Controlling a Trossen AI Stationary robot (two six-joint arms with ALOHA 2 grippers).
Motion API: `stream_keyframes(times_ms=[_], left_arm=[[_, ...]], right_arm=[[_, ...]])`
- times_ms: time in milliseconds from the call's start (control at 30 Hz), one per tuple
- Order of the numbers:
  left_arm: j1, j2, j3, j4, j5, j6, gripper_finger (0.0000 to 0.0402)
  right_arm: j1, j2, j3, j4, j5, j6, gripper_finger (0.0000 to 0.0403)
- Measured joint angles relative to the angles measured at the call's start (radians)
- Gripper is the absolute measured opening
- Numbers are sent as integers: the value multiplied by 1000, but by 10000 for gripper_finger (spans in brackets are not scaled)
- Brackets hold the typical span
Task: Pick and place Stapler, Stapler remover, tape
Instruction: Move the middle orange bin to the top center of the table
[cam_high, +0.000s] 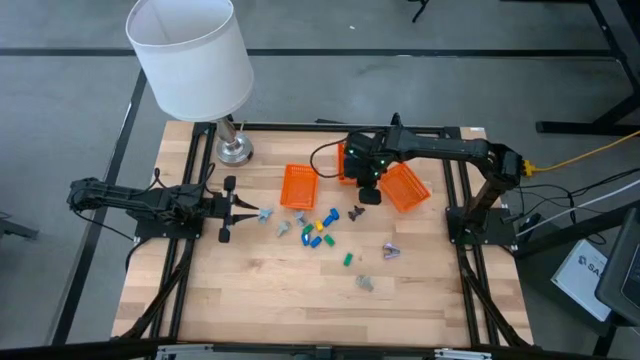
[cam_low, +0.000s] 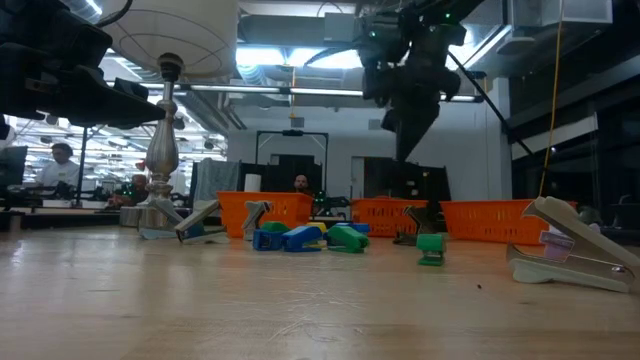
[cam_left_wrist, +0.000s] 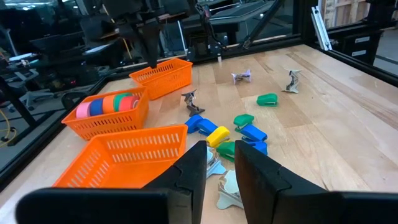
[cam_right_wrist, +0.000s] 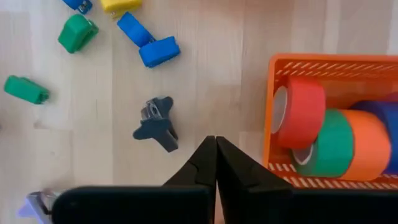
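My right gripper (cam_high: 368, 192) (cam_right_wrist: 216, 149) hangs shut and empty above the table, between two orange baskets. Below it, a dark stapler remover (cam_right_wrist: 155, 126) (cam_high: 357, 213) lies on the wood. Beside it, the middle basket (cam_right_wrist: 280, 62) holds red, green and orange tape rolls (cam_right_wrist: 333, 134) (cam_left_wrist: 109, 104) standing on edge. Small blue, yellow and green staplers (cam_high: 318, 232) (cam_left_wrist: 239, 134) lie clustered at mid-table. My left gripper (cam_high: 235, 207) (cam_left_wrist: 221, 165) waits at the left, level, narrowly open and empty, with a grey stapler remover (cam_high: 265, 214) just in front of it.
An empty orange basket (cam_high: 299, 185) stands left of the tape basket and another (cam_high: 405, 187) to its right. A purple stapler remover (cam_high: 390, 250), a grey one (cam_high: 365, 283) and a green stapler (cam_high: 348, 259) lie nearer the front. A lamp (cam_high: 235, 150) stands at the far left.
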Motion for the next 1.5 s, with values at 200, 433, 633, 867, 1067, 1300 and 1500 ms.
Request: stream_keyframes(times_ms=[200, 433, 633, 867, 1067, 1300, 1500], left_arm=[[0, 0, 0, 0, 0, 0, 77], [0, 0, 0, 0, 0, 0, 79], [0, 0, 0, 0, 0, 0, 77], [0, 0, 0, 0, 0, 0, 78], [0, 0, 0, 0, 0, 0, 78], [0, 0, 0, 0, 0, 0, 77], [0, 0, 0, 0, 0, 0, 79]], right_arm=[[18, 0, 32, 95, 6, 99, 3], [-11, -1, 63, 144, -21, 361, 1], [-41, -1, 67, 171, -102, 851, 1], [-43, -1, 67, 202, -37, 1053, 1], [-43, 7, 64, 211, -12, 1041, 1], [-37, 9, 64, 206, 118, 738, 5], [-25, 30, 64, 231, 148, 840, 15]])
